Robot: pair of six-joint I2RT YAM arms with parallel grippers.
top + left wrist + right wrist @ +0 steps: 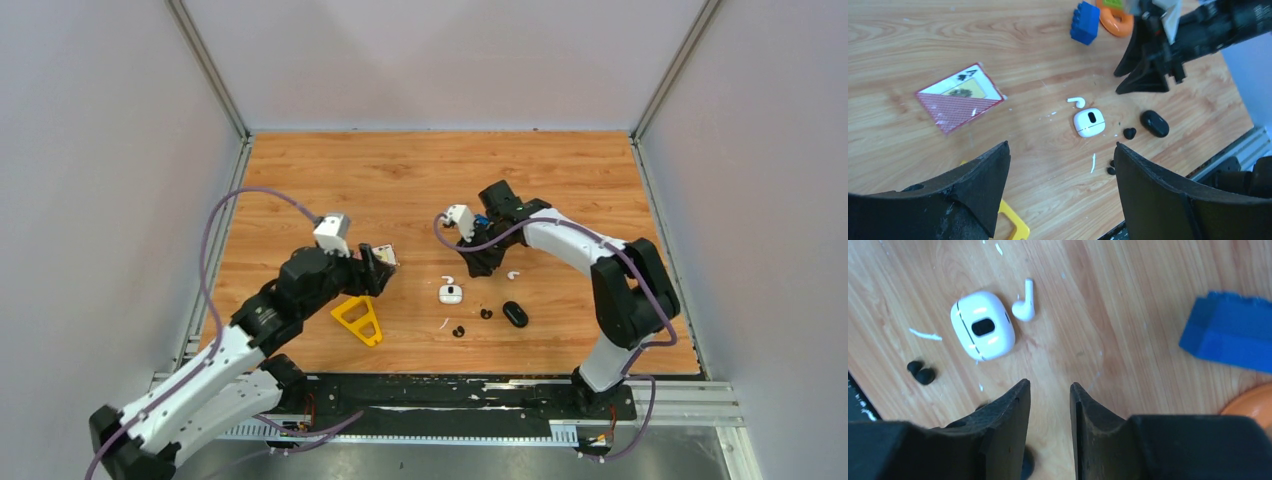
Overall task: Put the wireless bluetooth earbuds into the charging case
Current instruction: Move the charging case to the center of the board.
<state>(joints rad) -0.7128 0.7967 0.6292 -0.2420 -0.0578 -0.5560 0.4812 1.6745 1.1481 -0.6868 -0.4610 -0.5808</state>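
The white charging case (pixel 450 293) (pixel 1089 122) (pixel 983 325) lies shut on the wooden table. One white earbud (pixel 1076 101) (pixel 1024 304) lies right beside it. Another white bud (pixel 513 274) lies to the case's right. One black earbud lies nearer the front, and a black bud (pixel 486 313) (pixel 1129 133) lies by a black case (pixel 515 314) (pixel 1154 123). My right gripper (pixel 478 265) (pixel 1049 384) hovers just behind the white case, its jaws a narrow gap apart with nothing between them. My left gripper (pixel 378 265) (pixel 1062 145) stands wide open to the left, empty.
A thin white sliver (pixel 1093 163) (pixel 925 334) lies in front of the white case. A playing card (pixel 959 97) and a yellow triangular frame (pixel 360 320) lie by the left arm. A blue block (pixel 1084 22) (pixel 1233 332) and an orange ring (pixel 1115 20) sit behind the right gripper.
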